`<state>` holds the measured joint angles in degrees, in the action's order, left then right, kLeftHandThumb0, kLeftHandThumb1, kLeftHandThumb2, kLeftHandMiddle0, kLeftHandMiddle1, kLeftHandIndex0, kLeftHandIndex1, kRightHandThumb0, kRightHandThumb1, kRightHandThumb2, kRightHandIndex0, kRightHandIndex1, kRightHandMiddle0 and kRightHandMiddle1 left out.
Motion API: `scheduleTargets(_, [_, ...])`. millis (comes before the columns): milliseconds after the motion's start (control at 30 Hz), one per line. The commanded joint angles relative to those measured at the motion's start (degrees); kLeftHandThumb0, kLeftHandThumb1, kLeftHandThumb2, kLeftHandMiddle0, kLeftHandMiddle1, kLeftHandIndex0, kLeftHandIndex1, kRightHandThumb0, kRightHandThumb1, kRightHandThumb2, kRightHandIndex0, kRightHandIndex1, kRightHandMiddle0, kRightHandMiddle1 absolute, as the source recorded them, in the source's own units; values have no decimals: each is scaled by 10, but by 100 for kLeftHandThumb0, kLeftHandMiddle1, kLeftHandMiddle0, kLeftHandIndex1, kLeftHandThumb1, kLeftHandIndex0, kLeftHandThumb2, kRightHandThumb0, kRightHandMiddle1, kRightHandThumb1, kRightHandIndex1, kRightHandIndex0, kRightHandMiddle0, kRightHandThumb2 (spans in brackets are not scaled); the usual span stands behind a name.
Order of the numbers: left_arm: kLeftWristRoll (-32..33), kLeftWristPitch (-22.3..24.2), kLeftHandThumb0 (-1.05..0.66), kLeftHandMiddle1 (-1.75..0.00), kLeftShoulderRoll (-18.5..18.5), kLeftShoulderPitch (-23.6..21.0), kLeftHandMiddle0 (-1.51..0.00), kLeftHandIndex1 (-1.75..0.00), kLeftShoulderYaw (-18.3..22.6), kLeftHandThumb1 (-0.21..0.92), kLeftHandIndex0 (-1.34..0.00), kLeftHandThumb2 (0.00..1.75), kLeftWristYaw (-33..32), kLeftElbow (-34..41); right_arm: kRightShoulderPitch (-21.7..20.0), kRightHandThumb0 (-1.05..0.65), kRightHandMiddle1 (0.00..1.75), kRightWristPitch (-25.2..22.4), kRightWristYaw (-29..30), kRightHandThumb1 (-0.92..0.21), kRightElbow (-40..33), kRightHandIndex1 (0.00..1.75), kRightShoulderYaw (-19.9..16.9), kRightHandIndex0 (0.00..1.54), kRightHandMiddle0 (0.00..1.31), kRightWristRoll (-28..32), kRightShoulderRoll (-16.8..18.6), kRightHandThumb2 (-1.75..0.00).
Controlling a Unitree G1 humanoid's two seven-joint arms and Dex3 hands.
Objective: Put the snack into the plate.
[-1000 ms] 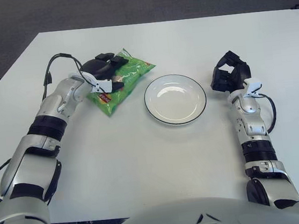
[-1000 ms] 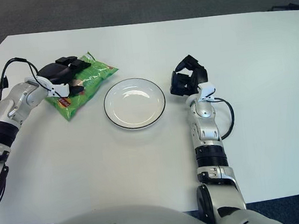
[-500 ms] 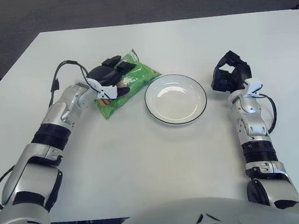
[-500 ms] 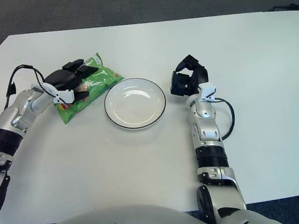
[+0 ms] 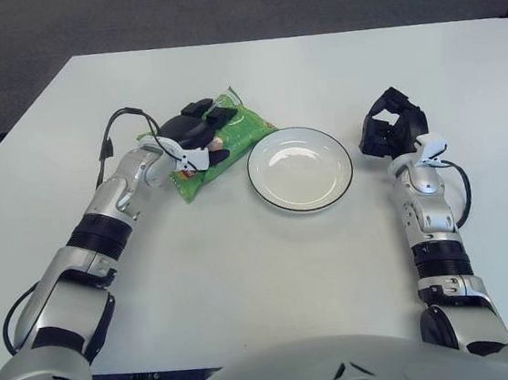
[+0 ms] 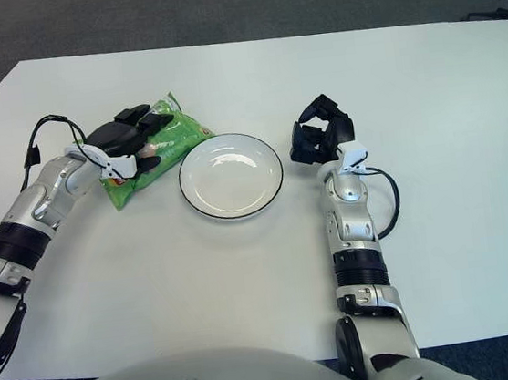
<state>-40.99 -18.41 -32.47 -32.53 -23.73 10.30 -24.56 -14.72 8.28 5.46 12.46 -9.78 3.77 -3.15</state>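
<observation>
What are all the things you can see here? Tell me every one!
snack bag: one, green, on the table left of the plate, its right edge close to the plate's rim.
plate: one, white with a dark rim, nothing in it, middle of the table.
table: one, white, under everything.
floor: dark grey, beyond the table's far edge.
left hand: one, black, fingers open over the snack bag.
right hand: one, black, fingers curled, holding nothing, right of the plate.
</observation>
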Motion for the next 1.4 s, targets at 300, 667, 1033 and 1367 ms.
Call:
scheduleTargets(300, [-35,44,-101,-55,19,65,0,-66,-52,92,0,90,3,-39,58,-50,175,-10,-3,-26,18,175,0,128,66,3,12,-138])
scheduleTargets(667, [-30,-1,-86,-114,16,65,0,-98,-61,83,0,70,-39,-69,59,-50,175,-13,-1,-26,15,175,0,129,66,2,12,-138])
scheduleTargets(1033, [-30,-26,-24,-170,27,51,0,-161,-64,17,-5,123,-76,-126,59,-51,175,-21,-1,-25,9,175,-1,129,67,3,12,-139])
scheduleTargets(1367, [-57,16,20,-174,31,68,-10,-174,-68,13,-28,150,-137,-108,61,-51,175,-19,-11,-25,8,175,-1,129,67,7,11,-139])
